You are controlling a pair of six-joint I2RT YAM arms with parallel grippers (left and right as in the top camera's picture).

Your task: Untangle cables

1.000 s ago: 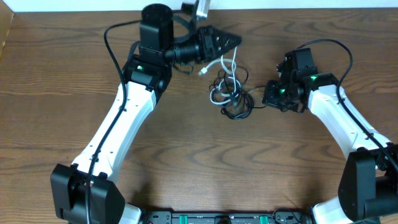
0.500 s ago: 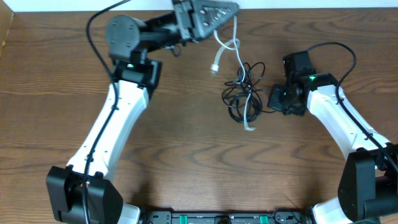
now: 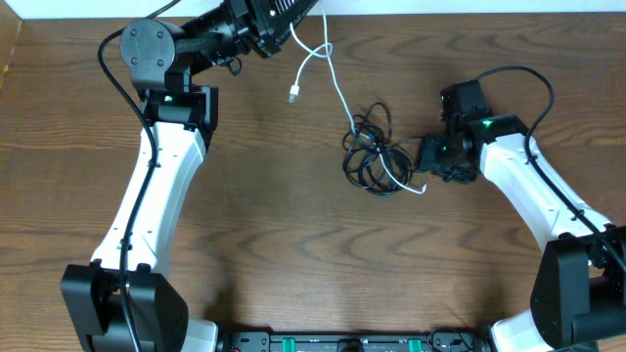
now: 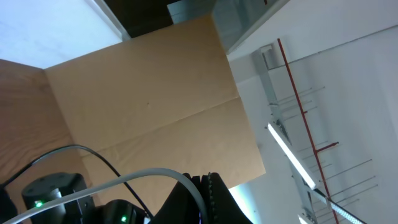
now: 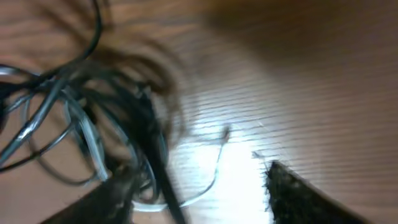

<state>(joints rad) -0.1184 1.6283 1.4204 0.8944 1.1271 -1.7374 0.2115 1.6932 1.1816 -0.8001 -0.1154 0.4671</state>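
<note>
The white cable (image 3: 339, 90) is clamped in the left claw (image 3: 301, 10); black cables (image 3: 370, 158) are heaped on the desk (image 3: 293, 230) just beside the wide-spread right claw (image 3: 425, 161).

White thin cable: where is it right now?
In the overhead view, the thin white cable runs from the left gripper at the top edge down into the black cable tangle mid-table.

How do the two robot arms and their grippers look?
The left arm and right arm have white links, black joints and a small green light each. A black cable loops along each. The left gripper and right gripper are black.
</note>
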